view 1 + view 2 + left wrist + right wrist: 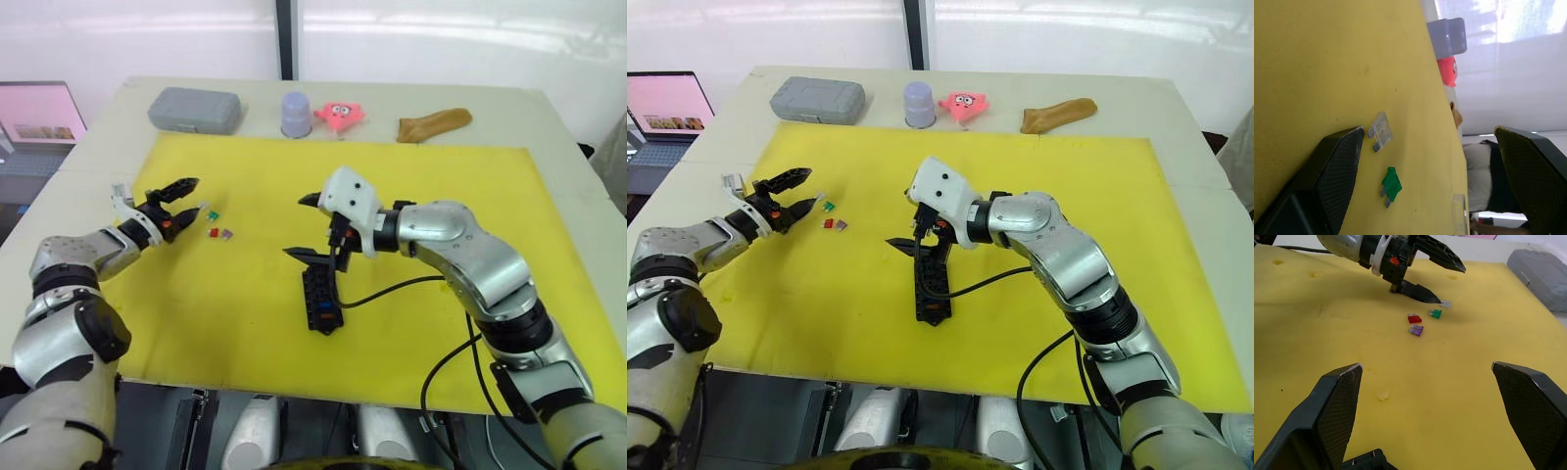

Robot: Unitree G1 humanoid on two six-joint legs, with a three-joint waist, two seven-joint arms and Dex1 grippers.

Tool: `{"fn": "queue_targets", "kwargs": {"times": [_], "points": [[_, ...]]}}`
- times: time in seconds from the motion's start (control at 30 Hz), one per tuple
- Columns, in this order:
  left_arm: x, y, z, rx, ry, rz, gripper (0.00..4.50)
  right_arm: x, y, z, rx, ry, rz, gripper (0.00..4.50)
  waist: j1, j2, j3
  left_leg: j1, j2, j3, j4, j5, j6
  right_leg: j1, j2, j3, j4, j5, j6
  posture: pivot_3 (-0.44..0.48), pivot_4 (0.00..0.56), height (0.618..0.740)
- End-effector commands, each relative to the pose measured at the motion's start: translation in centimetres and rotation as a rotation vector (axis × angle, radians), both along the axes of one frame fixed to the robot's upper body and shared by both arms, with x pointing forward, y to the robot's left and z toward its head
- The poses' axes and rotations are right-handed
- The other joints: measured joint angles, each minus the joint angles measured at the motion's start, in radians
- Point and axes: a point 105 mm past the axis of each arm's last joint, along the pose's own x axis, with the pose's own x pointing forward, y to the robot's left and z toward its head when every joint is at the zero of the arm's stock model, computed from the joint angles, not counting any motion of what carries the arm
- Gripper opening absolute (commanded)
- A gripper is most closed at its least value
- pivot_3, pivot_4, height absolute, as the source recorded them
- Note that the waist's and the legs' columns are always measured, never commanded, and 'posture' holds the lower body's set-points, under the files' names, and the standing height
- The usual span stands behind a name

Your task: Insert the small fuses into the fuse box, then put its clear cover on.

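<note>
Loose small fuses lie on the yellow mat [441,323]: a clear-grey one [1379,131], a green one [214,215], a red one [214,233] and a purple one [226,234]. My left gripper [194,195] is open, low over the mat, its tips right beside the clear-grey fuse. The black fuse box [318,294] lies mid-mat with a few coloured fuses seated in it. My right gripper [302,227] hangs open just above the box's far end, holding nothing. A small transparent rectangle [1459,215] shows far off; I cannot tell whether it is the clear cover.
Along the table's far edge stand a grey case [194,110], a lilac cup [296,114], a pink toy [340,115] and a brown object [433,122]. A laptop [39,117] sits at the far left. A black cable [392,289] trails from the right arm over the mat.
</note>
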Motion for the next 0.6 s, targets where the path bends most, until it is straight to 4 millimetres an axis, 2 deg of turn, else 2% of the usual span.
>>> {"fn": "queue_targets", "kwargs": {"times": [0.03, 0.17, 0.43, 0.53, 0.6], "points": [[0.3, -2.0, -1.2, 0.02, 0.059, -0.051, 4.5, -0.3, -0.2, 1.5, 0.027, -0.057, -0.001, 4.47, 0.0, 0.0, 0.0, 0.0, 0.0, 0.0, 0.0, 0.0, 0.0, 0.0, 0.0, 0.0, 0.0, 0.0, 0.0, 0.0, 0.15, 0.74], [0.3, -2.6, -1.6, 0.042, 0.08, -0.074, 4.5, -0.2, -0.2, 1.5, 0.028, -0.058, -0.006, 4.47, 0.0, 0.0, 0.0, 0.0, -0.001, -0.001, 0.0, 0.0, 0.0, 0.001, 0.0, 0.0, 0.0, 0.0, 0.0, 0.0, 0.15, 0.74], [0.5, -1.7, -2.6, 0.065, 0.114, -0.008, 4.5, -0.1, -0.5, 1.5, 0.032, -0.06, -0.025, 4.47, 0.0, 0.0, -0.001, 0.0, -0.001, -0.001, 0.0, 0.0, 0.0, 0.001, 0.0, -0.001, 0.0, 0.0, 0.0, 0.0, 0.15, 0.74], [0.5, -1.6, -2.6, 0.058, 0.113, -0.003, 3.65, -0.1, -0.7, 1.5, 0.033, -0.06, -0.031, 4.5, -0.002, 0.001, -0.001, 0.001, -0.001, -0.001, 0.0, 0.001, 0.0, 0.002, 0.0, -0.001, 0.0, 0.0, 0.0, 0.0, 0.15, 0.74], [0.3, -1.8, -2.8, 0.068, 0.118, -0.017, 2.7, -0.1, -0.8, 1.5, 0.033, -0.059, -0.034, 4.5, -0.002, 0.001, -0.001, 0.001, -0.001, -0.001, 0.0, 0.001, 0.0, 0.002, 0.0, 0.0, 0.0, 0.0, 0.0, 0.0, 0.15, 0.74]]}}
